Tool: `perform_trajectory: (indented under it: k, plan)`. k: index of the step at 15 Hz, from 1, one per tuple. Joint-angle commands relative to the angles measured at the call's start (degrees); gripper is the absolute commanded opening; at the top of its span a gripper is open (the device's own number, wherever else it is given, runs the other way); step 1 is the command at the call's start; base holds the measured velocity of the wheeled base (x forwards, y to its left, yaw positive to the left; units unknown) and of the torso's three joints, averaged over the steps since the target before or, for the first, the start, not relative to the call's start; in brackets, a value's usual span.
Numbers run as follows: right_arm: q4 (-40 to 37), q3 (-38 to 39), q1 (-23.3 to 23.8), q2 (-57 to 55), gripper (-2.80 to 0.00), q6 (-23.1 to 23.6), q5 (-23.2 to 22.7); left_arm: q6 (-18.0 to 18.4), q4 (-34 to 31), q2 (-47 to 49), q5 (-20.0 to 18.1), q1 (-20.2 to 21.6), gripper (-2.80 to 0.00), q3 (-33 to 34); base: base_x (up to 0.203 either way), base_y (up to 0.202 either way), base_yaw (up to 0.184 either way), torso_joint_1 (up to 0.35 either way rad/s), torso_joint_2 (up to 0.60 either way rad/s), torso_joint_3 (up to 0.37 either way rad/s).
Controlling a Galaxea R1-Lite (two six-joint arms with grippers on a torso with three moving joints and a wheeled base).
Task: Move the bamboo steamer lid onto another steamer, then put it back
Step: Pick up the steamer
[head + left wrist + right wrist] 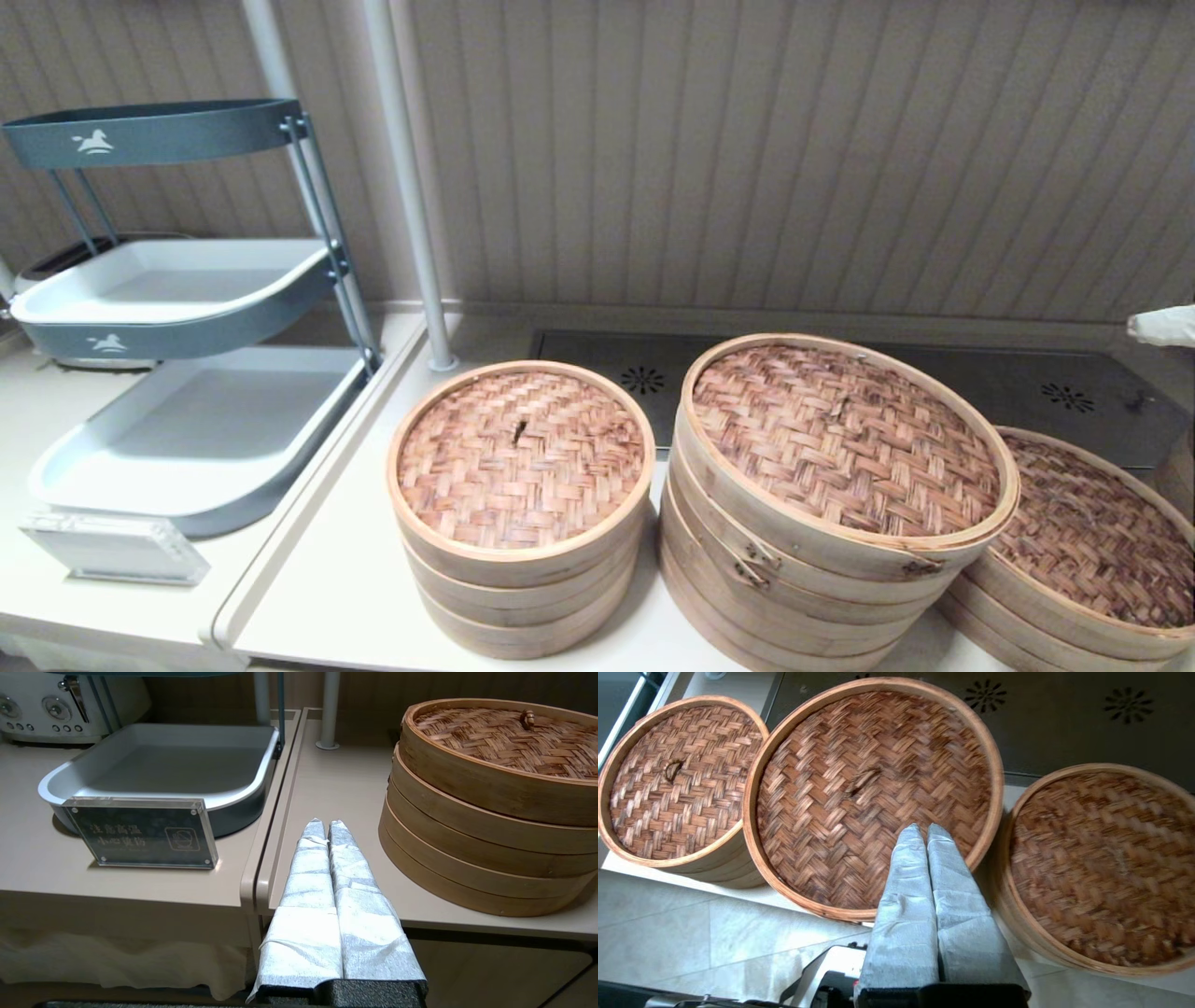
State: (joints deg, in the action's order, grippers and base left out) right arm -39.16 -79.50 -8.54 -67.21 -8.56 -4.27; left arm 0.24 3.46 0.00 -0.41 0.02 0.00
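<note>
Three bamboo stacks are set on a pale counter point(327, 579) before a ribbed wall: a small steamer point(520, 509), the bamboo steamer lid point(845, 439) atop the clasped stack, another steamer point(1092, 551) rightmost. A tiered rack point(177, 308) and an acrylic sign point(140, 833) with Chinese writing are seen leftward. The left gripper point(326, 823) is pressed closed low beside the counter; the right gripper point(923, 828), likewise closed, is held above the lid.

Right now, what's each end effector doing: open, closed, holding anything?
Left end effector: closed, empty, at the table's front edge.
Right end effector: closed, empty, above the bamboo steamer lid.
</note>
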Motion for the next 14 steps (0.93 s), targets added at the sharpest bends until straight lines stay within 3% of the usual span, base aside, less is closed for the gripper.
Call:
perform_trajectory:
  k: [1, 3, 4, 10, 14]
  plan:
    - [-0.06, 0.39, -2.06, -3.19, -2.80, -1.05, -0.10, 0.02, 0.05, -0.09, -0.02, -0.02, -2.80, 1.41, 0.000, 0.000, 0.000, 0.000, 0.00, 0.000]
    - [0.02, 0.69, -3.80, -5.50, -2.80, -3.10, 0.17, 0.02, 0.05, -0.09, 0.05, 0.06, -2.80, 1.41, 0.000, 0.000, 0.000, 0.000, 0.00, 0.000]
    - [0.04, 0.73, -3.98, -6.81, 0.00, -4.40, 0.28, 0.02, 0.05, -0.09, 0.00, 0.04, -2.80, 1.41, 0.000, 0.000, 0.000, 0.000, 0.00, 0.000]
    - [0.63, 3.87, -10.21, -10.87, 0.00, -7.62, 0.48, 0.02, 0.01, -0.09, 0.02, 0.01, -2.80, 1.41, 0.000, 0.000, 0.000, 0.000, 0.00, 0.000]
    - [10.82, 7.64, -14.12, -14.28, 0.00, -12.09, 6.10, 0.02, 0.05, -0.09, -0.02, -0.02, -2.80, 1.41, 0.000, 0.000, 0.000, 0.000, 0.00, 0.000]
